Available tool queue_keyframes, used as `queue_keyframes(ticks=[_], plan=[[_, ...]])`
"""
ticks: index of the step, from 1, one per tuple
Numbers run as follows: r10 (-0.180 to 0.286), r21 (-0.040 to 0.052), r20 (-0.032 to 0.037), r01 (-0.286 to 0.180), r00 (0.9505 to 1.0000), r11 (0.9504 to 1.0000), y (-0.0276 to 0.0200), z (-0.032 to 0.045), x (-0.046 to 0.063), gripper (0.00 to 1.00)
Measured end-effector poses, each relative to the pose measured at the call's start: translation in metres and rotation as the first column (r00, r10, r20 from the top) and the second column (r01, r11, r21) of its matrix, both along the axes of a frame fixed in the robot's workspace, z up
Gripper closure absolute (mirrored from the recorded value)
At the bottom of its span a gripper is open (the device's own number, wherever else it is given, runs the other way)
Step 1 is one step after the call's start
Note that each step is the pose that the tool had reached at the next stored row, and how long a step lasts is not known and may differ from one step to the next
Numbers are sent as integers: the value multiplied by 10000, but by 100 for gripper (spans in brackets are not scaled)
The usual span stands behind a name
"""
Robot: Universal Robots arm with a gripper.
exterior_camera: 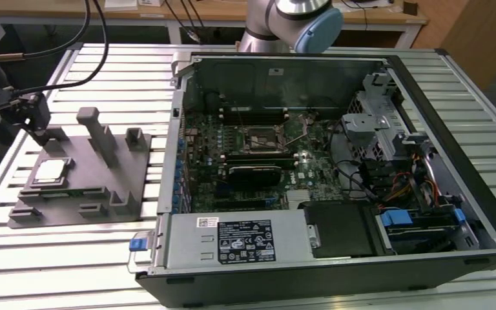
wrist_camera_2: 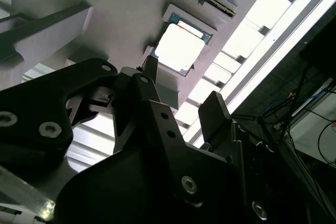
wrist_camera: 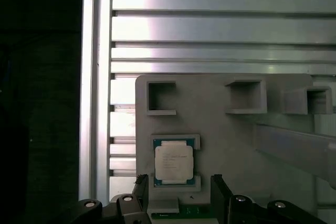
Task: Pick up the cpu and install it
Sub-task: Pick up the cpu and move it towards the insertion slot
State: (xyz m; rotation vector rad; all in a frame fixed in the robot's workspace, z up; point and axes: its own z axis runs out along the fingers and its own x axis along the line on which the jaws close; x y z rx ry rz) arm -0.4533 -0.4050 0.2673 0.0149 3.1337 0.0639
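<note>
The cpu (exterior_camera: 50,171) is a small silvery square with a pale rim, lying flat in a recess of the grey tray (exterior_camera: 84,184) at the exterior view's left. My gripper (exterior_camera: 37,126) hangs just above the tray, a little behind the chip. In the first wrist view the cpu (wrist_camera: 173,162) lies just beyond my gripper (wrist_camera: 178,195), whose two dark fingers stand apart with nothing between them. The second wrist view shows the bright cpu (wrist_camera_2: 180,48) past the open gripper (wrist_camera_2: 181,90). The dark square socket (exterior_camera: 259,137) sits on the motherboard inside the case.
The open computer case (exterior_camera: 454,148) fills the middle and right of the slatted metal table (exterior_camera: 67,258). Upright posts (exterior_camera: 100,132) rise from the tray close to my gripper. Cables (exterior_camera: 93,45) hang at the back left. Drive bays and wiring (exterior_camera: 403,194) crowd the case's right side.
</note>
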Motion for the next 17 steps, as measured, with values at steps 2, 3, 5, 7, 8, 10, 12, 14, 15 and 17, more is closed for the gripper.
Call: queue_keyframes(ticks=[2,3,5,7,8,10,12,14,15,17], plan=[[0,-1,-2,0,10000,10000,0,-8,-1,42],[-1,-1,-2,1,10000,10000,0,-13,-1,42],[-1,-1,-3,1,10000,10000,0,-21,-1,42],[-1,0,-3,1,10000,10000,0,-30,-1,42],[-1,-1,-3,1,10000,10000,0,-34,-2,42],[-1,-1,-4,1,10000,10000,0,-41,-2,42],[-1,-1,-4,1,10000,10000,0,-48,-2,42],[-1,0,-3,1,10000,10000,0,-55,-2,42],[-1,0,-3,1,10000,10000,0,-60,-2,42],[-1,-1,-4,1,10000,10000,0,-68,-2,42]])
